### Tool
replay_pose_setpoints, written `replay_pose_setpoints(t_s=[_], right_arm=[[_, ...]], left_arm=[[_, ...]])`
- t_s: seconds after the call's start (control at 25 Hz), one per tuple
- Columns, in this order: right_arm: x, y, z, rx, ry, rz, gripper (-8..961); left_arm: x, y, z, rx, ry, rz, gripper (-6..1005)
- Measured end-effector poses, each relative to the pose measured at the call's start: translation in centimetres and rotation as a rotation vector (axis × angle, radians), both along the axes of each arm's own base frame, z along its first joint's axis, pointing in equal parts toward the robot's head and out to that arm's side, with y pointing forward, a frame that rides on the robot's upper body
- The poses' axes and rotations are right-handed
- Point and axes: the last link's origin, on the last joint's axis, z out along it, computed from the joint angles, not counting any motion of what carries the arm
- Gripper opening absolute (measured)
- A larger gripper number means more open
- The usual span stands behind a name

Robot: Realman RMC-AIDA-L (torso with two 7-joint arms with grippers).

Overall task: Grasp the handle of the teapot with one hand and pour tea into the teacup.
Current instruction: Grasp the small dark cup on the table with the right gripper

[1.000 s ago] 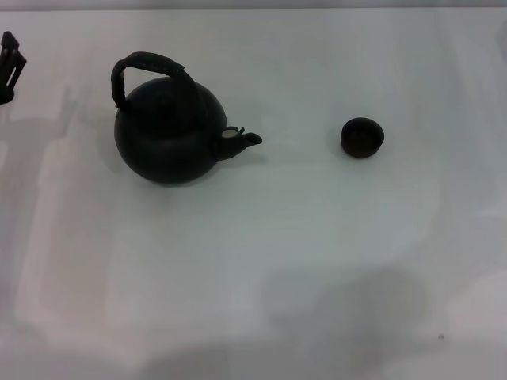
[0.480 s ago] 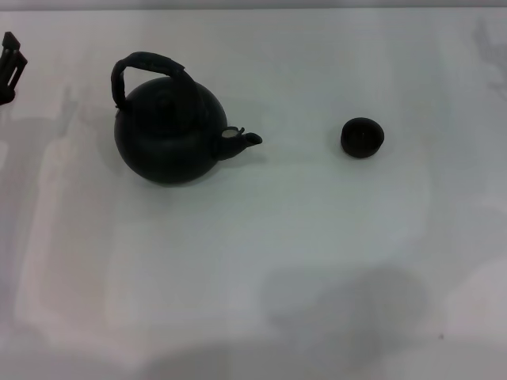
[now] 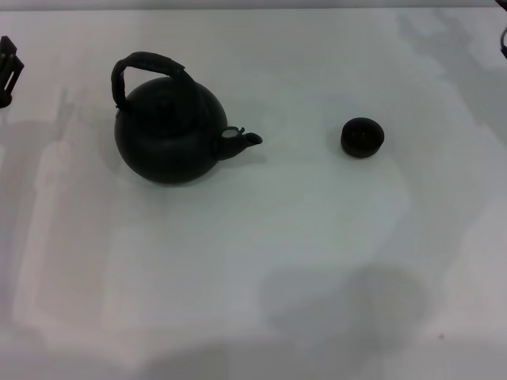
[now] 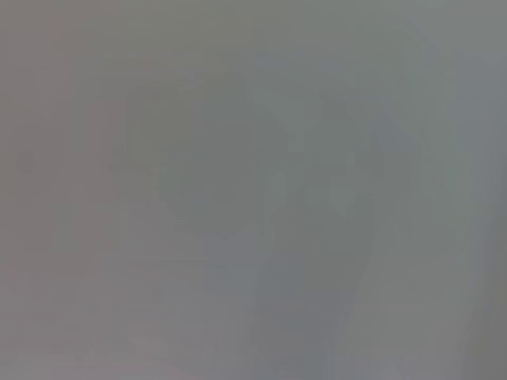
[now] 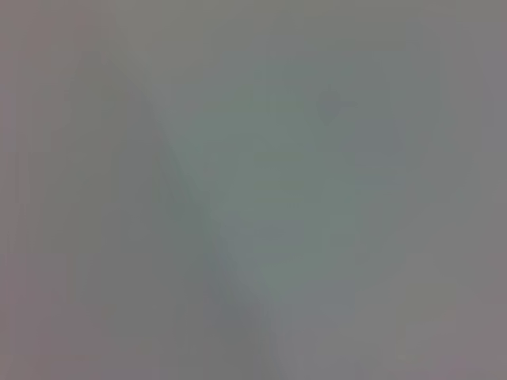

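The round matte black teapot (image 3: 168,134) stands on the white table at the left in the head view, with its short spout (image 3: 247,140) pointing right toward the teacup. Its dark arched handle (image 3: 147,65) rises over the top, free of any gripper. The tiny black-brown teacup (image 3: 362,137) stands upright to the right of the spout, well apart from it. My left gripper (image 3: 7,70) is a dark shape at the far left edge, well left of the teapot. A dark sliver of my right gripper (image 3: 504,43) shows at the far right edge. Both wrist views show only blank surface.
The white table (image 3: 261,261) spreads around both objects. Soft shadows lie on it at the near middle and at the far right. Nothing else stands on it.
My left gripper has hardly moved at the left edge. A shadow has spread over the far right of the table, and a dark sliver has come in at the right edge.
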Motion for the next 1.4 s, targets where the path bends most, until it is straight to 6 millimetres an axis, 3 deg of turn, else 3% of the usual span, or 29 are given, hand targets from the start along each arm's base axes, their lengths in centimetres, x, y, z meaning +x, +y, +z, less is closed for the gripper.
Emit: replay_pose_setpoints(t_s=[0.36, 0.96, 1.4], right_arm=[[-3.4, 0.6, 1.2, -0.304, 0.031, 0.176, 829], [-9.7, 1.8, -0.4, -0.770, -0.410, 0.377, 828], [-10.9, 1.7, -1.3, -0.967, -0.686, 0.331, 828]], left_arm=[[0.0, 0.0, 0.1, 0.002, 0.002, -0.001, 885], [0.1, 0.3, 0.2, 0.005, 0.008, -0.009, 885], [0.1, 0.3, 0.4, 0.011, 0.007, -0.005, 884]])
